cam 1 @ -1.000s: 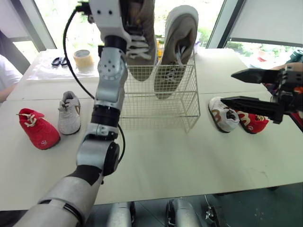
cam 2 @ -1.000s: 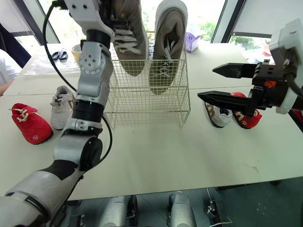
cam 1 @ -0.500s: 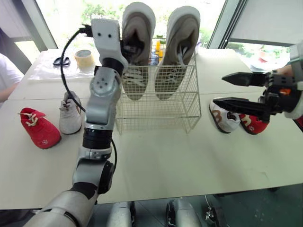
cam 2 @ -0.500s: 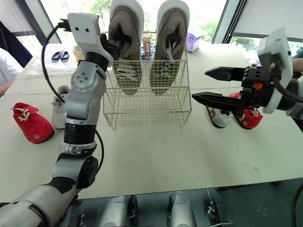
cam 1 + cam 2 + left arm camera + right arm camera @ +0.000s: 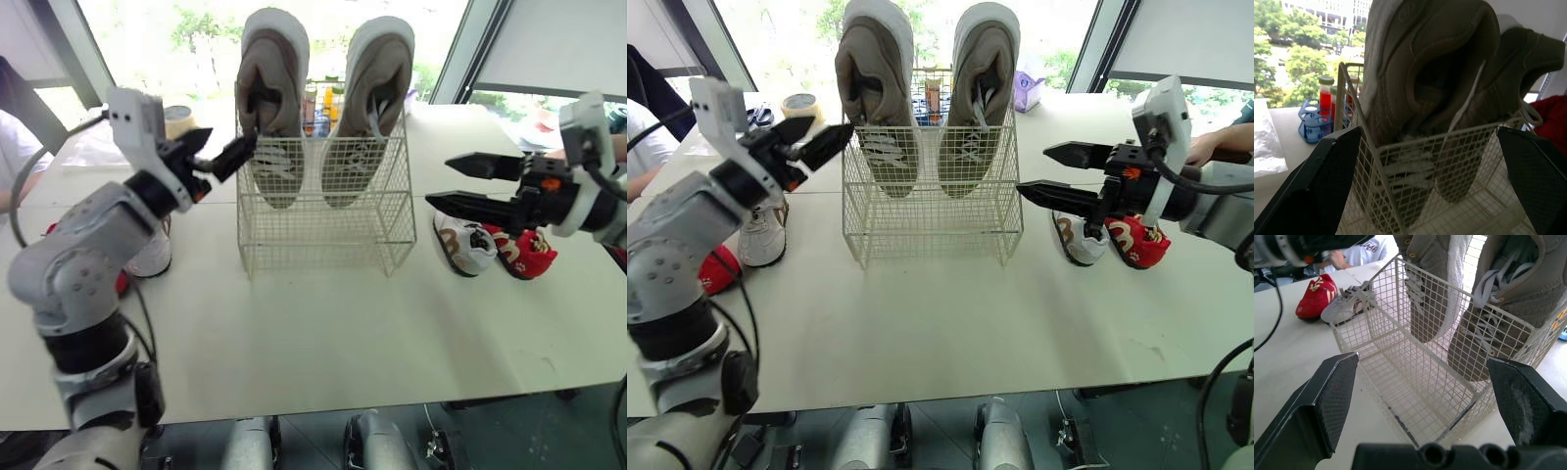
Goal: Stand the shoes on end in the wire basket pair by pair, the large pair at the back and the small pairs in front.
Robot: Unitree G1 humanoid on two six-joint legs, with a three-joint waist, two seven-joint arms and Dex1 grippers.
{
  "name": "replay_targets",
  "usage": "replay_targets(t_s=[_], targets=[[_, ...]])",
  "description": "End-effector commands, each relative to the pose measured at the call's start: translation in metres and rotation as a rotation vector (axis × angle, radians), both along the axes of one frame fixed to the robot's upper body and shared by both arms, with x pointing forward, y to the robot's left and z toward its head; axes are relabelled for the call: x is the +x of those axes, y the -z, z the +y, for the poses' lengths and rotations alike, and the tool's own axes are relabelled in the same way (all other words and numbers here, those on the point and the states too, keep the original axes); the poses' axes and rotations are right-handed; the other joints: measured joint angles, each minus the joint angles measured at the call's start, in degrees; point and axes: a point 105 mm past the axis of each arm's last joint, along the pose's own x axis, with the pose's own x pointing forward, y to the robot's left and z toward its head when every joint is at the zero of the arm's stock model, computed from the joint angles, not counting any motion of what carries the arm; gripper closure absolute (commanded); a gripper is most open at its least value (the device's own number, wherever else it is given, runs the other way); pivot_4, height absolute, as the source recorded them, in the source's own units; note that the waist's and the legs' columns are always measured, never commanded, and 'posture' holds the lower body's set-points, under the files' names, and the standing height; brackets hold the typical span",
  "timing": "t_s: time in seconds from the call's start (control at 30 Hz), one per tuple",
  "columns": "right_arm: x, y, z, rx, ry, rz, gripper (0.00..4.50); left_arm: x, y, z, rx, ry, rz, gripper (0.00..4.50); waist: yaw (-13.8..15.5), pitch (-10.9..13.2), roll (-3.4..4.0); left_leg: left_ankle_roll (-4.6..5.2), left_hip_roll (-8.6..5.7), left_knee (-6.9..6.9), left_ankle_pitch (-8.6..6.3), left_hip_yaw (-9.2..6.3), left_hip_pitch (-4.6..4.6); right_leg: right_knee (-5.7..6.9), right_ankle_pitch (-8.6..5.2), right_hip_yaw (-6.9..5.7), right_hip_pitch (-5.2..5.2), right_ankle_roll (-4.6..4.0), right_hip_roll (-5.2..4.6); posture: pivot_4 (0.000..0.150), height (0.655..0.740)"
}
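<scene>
Large pair (image 5: 323,98) is standing at the back of the wire basket (image 5: 323,235). Right gripper (image 5: 441,180), spread wide and empty, is hovering just beside the white shoe (image 5: 460,247) and red shoe (image 5: 527,257) by the table's (image 5: 343,323) right edge, so it is lying nearer them. Left gripper (image 5: 227,147), also wide and empty, is hanging at the basket's left side.

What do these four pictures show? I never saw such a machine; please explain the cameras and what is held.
This is a two-armed humanoid robot. The two wide pictures come from its head, looking down on a white table. The other two come from wrist cameras, looking along the black fingers. On the table stands a wire basket with two large beige shoes on end inside. A small white shoe and a red shoe lie to its right, two more small shoes to its left. The left gripper and right gripper are open, holding nothing.
</scene>
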Motion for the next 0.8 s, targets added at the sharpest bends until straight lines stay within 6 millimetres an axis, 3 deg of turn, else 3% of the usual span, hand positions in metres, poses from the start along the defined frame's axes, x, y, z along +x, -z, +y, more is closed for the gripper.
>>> replay_targets(t_s=[0.03,0.1,0.17,0.3,0.4,0.57,0.8], targets=[[0.004,-0.009,-0.01,0.02,0.065,-0.051,0.0,-0.026,-0.005,-0.001,0.0,0.129,-0.027,0.06,0.0,0.0,0.0,0.0,0.0,0.0,0.0,-0.01,0.0,-0.02,0.0,-0.01,0.01,0.0,0.0,0.15,0.6675],[0.008,-0.006,-0.019,0.03,0.124,-0.058,0.0,-0.035,-0.004,0.001,-0.001,0.147,-0.058,0.06,0.0,0.0,0.0,0.0,0.0,-0.02,0.0,-0.01,0.04,-0.03,0.0,0.0,0.04,0.0,0.0,0.15,0.6675],[0.018,-0.002,-0.041,0.049,0.284,-0.101,0.0,-0.047,0.004,-0.006,0.026,0.213,-0.058,0.06,-0.1,0.0,-0.01,0.0,0.0,-0.04,-0.01,0.0,0.14,-0.05,0.0,0.0,0.12,0.0,0.01,0.15,0.6675],[0.02,-0.005,-0.077,0.104,0.45,-0.163,0.0,-0.068,0.012,-0.038,-0.054,0.428,-0.021,0.06,0.3,0.0,0.03,0.0,-0.01,-0.02,-0.01,0.0,0.25,-0.1,0.0,-0.01,0.28,0.0,-0.01,0.15,0.6675],[0.017,0.014,-0.094,0.062,0.556,-0.16,0.0,-0.076,0.023,-0.062,-0.071,0.482,-0.003,0.06,0.3,0.0,0.04,0.01,-0.01,-0.03,-0.02,-0.01,0.37,-0.11,0.0,0.0,0.4,0.0,0.0,0.15,0.6675],[0.005,0.061,-0.102,0.046,0.668,-0.103,0.0,-0.078,0.037,-0.087,-0.142,0.478,0.04,0.06,-0.1,-0.2,0.14,0.01,-0.01,-0.08,-0.02,-0.02,0.44,-0.11,0.0,0.01,0.44,0.0,0.03,0.15,0.6675],[0.0,0.113,-0.096,0.101,0.734,-0.013,0.0,-0.092,0.071,-0.101,-0.014,0.474,0.085,0.06,-0.1,-0.5,0.77,0.02,-0.01,-0.1,-0.03,0.0,0.44,-0.1,-0.02,0.04,0.38,-0.02,0.05,0.15,0.6675]])
